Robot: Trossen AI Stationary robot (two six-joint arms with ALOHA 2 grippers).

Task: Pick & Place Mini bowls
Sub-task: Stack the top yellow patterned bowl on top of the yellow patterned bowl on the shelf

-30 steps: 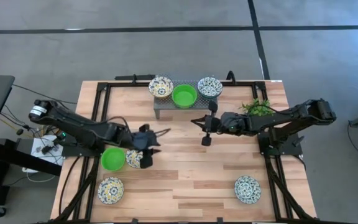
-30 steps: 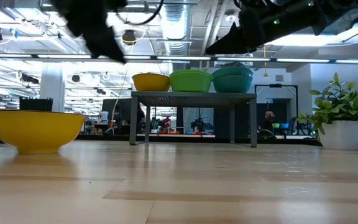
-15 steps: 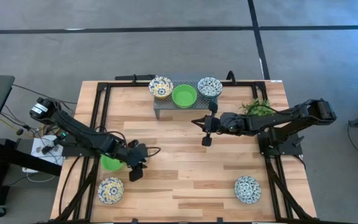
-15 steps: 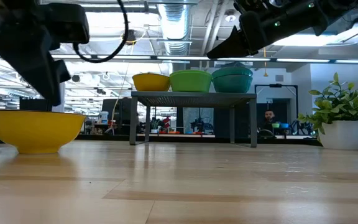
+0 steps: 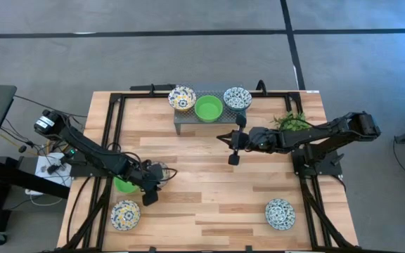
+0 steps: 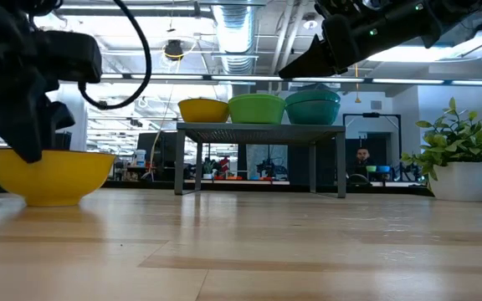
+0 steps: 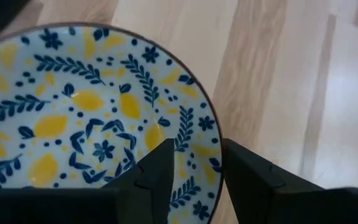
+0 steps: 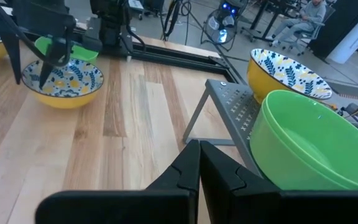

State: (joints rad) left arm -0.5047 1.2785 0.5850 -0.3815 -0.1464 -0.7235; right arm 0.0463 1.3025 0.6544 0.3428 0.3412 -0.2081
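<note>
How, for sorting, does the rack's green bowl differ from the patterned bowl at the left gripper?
The green bowl is plain; the patterned bowl has blue-and-yellow leaves. The green bowl sits on the rack; the patterned bowl on the table, left gripper straddling its rim. Both upright.

Robotics lab or open-plan test hall. Evidence:
- Wooden bench [image 5: 209,190] on a black metal frame [image 5: 111,126], standing on grey floor [image 5: 188,56] marked with dark lines.
- Two dark robot arms mounted at the bench sides, loose cables [image 5: 27,144] trailing off one end.
- Exposed ceiling with silver ducts [image 6: 234,33], pipes and strip lights.
- Background of equipment racks, monitors and further rigs [image 8: 225,15] on stands.
- A seated person [image 8: 303,15] beyond the bench; another person [image 6: 361,160] far off.
- Potted plant [image 6: 458,159] at the bench edge.
</note>
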